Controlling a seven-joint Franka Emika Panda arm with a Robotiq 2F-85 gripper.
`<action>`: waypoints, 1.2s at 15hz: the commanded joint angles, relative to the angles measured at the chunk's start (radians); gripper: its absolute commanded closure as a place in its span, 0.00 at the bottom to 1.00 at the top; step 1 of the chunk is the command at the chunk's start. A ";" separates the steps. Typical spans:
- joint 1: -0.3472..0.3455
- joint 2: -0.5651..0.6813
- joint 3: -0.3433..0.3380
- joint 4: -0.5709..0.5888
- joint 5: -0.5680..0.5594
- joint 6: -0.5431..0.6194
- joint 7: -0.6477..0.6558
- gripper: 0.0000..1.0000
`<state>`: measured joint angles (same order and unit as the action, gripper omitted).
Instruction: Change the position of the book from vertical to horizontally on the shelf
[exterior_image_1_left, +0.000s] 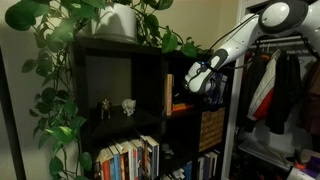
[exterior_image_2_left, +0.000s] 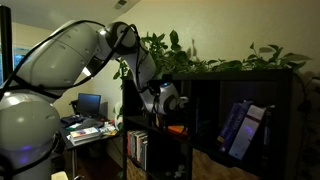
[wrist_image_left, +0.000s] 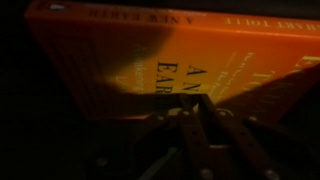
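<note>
The orange book (wrist_image_left: 150, 55) fills the wrist view, its cover facing the camera, with dark print and a lighter patch. In both exterior views it shows as an orange strip lying low in an upper cubby (exterior_image_1_left: 180, 108) (exterior_image_2_left: 177, 129) of the black cube shelf (exterior_image_1_left: 150, 50) (exterior_image_2_left: 192, 140). My gripper (exterior_image_1_left: 193, 86) (exterior_image_2_left: 170, 110) reaches into that cubby just above the book. In the wrist view its fingers (wrist_image_left: 190, 108) meet at the tips over the cover and look shut with nothing between them. The picture is dark.
A thin pale-spined book (exterior_image_1_left: 168, 93) stands next to the gripper. Leafy plants (exterior_image_1_left: 60, 60) top the shelf. Two small figurines (exterior_image_1_left: 116, 106), a row of books (exterior_image_1_left: 130, 160) and a wicker basket (exterior_image_1_left: 211, 127) fill other cubbies. A clothes rack (exterior_image_1_left: 275, 85) stands beside the shelf, and a desk with a monitor (exterior_image_2_left: 88, 104).
</note>
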<state>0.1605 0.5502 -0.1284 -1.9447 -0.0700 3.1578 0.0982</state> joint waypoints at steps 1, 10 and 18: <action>0.004 -0.022 -0.007 -0.035 -0.004 -0.018 -0.003 0.98; -0.128 -0.131 0.121 -0.207 0.035 -0.024 -0.053 0.94; -0.248 -0.184 0.237 -0.271 0.034 -0.023 -0.051 0.94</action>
<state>-0.0328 0.4165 0.0665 -2.1361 -0.0415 3.1579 0.0748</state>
